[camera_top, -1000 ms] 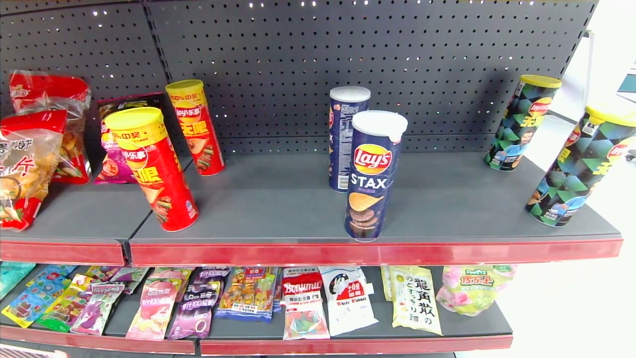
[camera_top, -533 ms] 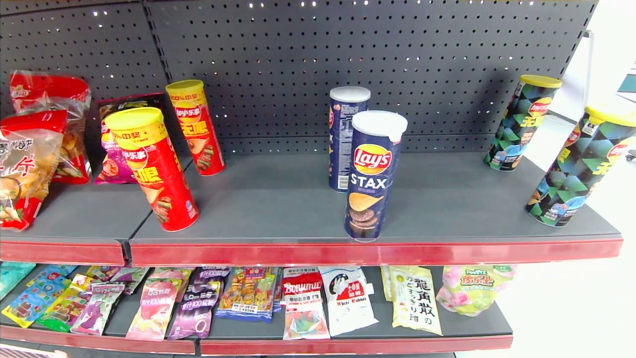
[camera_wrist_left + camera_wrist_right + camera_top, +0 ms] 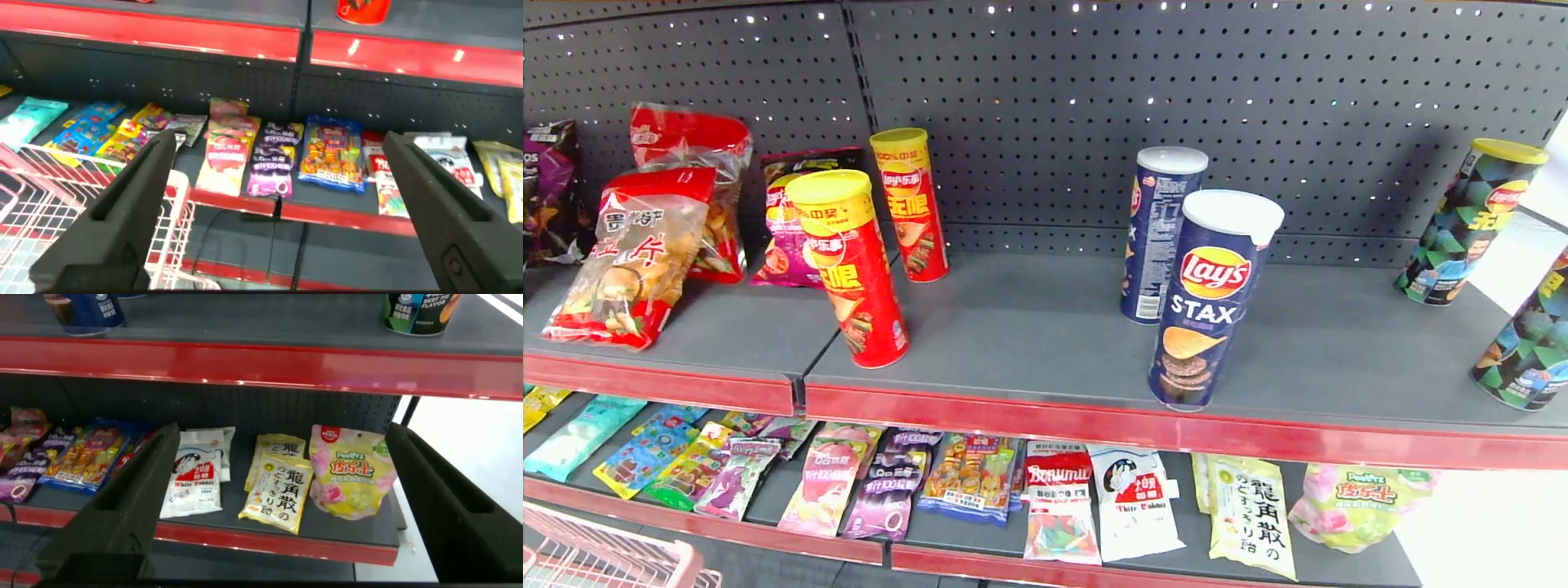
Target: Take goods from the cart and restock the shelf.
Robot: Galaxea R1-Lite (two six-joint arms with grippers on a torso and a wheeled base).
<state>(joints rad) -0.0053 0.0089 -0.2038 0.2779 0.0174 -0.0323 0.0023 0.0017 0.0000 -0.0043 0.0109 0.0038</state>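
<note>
The upper shelf (image 3: 1029,327) holds two red chip cans (image 3: 849,265), two blue cans (image 3: 1213,294) and two dark patterned cans (image 3: 1462,220), all upright. A corner of the pink wire cart (image 3: 596,555) shows at the bottom left. My left gripper (image 3: 279,143) is open with nothing between its fingers, in front of the lower shelf, with the cart (image 3: 49,204) just below it. My right gripper (image 3: 283,433) is open too, holding nothing, facing the lower shelf's right end.
Snack bags (image 3: 637,253) lie on the upper shelf's left section. Flat candy packets (image 3: 1054,506) line the lower shelf (image 3: 792,543); a green pouch (image 3: 353,472) lies at its right end. A pegboard backs the shelves. Bare shelf lies between the can groups.
The head camera has turned left: the whole shelf scene has shifted to the right, and the pink cart's corner and more bags at the left have come into view.
</note>
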